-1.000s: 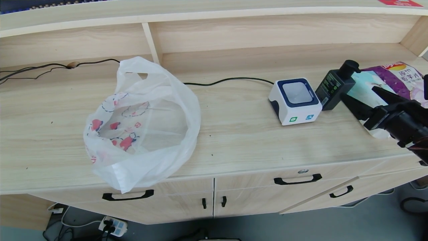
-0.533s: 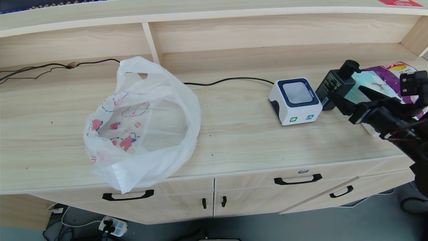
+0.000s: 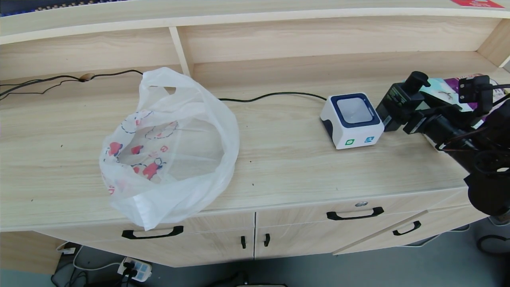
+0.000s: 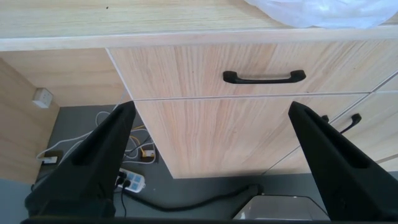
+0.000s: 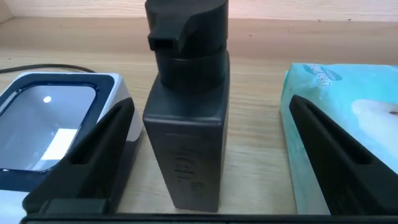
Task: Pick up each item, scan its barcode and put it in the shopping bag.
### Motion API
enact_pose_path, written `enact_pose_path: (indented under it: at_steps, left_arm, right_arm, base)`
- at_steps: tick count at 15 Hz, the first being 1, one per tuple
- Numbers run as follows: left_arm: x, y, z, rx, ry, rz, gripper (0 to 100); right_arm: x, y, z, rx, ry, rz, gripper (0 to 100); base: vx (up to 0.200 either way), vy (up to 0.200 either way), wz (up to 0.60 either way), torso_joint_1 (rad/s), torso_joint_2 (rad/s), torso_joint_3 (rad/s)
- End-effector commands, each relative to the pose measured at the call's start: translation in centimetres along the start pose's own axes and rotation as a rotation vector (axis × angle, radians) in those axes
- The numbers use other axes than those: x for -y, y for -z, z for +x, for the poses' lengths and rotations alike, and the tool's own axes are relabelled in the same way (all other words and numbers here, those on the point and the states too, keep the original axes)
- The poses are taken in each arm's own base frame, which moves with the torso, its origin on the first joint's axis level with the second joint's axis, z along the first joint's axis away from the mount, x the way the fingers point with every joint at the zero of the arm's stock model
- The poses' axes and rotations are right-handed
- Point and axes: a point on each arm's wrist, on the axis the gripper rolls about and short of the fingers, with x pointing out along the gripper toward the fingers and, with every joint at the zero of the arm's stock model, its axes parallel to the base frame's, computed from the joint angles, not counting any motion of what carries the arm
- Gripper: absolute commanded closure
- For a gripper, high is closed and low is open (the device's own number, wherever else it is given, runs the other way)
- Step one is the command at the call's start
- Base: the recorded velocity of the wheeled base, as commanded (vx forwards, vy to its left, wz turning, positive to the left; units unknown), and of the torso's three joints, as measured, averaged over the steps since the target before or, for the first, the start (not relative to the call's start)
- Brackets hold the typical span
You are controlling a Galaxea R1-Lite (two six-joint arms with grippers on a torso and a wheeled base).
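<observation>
The black pump bottle [image 3: 394, 104] is standing upright on the counter [image 3: 287, 159], just beside the barcode scanner [image 3: 352, 119]. The right gripper [image 3: 410, 112] is sitting wide open around it, though I can't tell if it's touching. The arm is hiding most of the teal tissue pack [image 5: 336, 118]. The shopping bag [image 3: 171, 147] is lying well apart. The left gripper [image 4: 211, 115] is hanging open and empty by a drawer handle [image 4: 264, 77].

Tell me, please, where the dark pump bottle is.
The dark pump bottle stands upright on the right of the counter in the head view, between the white scanner and the light blue pack.
</observation>
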Motion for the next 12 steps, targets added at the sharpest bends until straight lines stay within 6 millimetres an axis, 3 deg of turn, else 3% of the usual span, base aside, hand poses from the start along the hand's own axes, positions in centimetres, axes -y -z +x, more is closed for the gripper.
enact_pose_path:
  at_steps: [1, 3, 4, 8, 12]
  left_arm:
    - [0.0, 0.0, 0.0, 0.001, -0.001, 0.0, 0]
    - [0.0, 0.0, 0.0, 0.0, -0.001, 0.0, 0]
    - [0.0, 0.0, 0.0, 0.0, -0.001, 0.0, 0]
    - [0.0, 0.0, 0.0, 0.0, -0.001, 0.0, 0]
    - [0.0, 0.1, 0.0, -0.007, 0.0, -0.009, 0]
  right_arm:
    - [0.3, 0.8, 1.0, 0.001, -0.002, -0.001, 0]
    - [0.4, 0.9, 1.5, 0.01, 0.004, -0.002, 0]
    - [0.4, 0.8, 1.5, 0.013, 0.004, -0.003, 100]
    - [0.2, 0.0, 1.1, 0.028, 0.004, -0.011, 100]
    - [-0.7, -2.2, 0.6, 0.077, -0.002, -0.018, 100]
  base:
    - [0.0, 0.0, 0.0, 0.0, 0.0, 0.0]
    - [0.0, 0.0, 0.0, 0.0, 0.0, 0.0]
    - [0.0, 0.0, 0.0, 0.0, 0.0, 0.0]
    - [0.0, 0.0, 0.0, 0.0, 0.0, 0.0]
    - [0.0, 0.0, 0.0, 0.0, 0.0, 0.0]
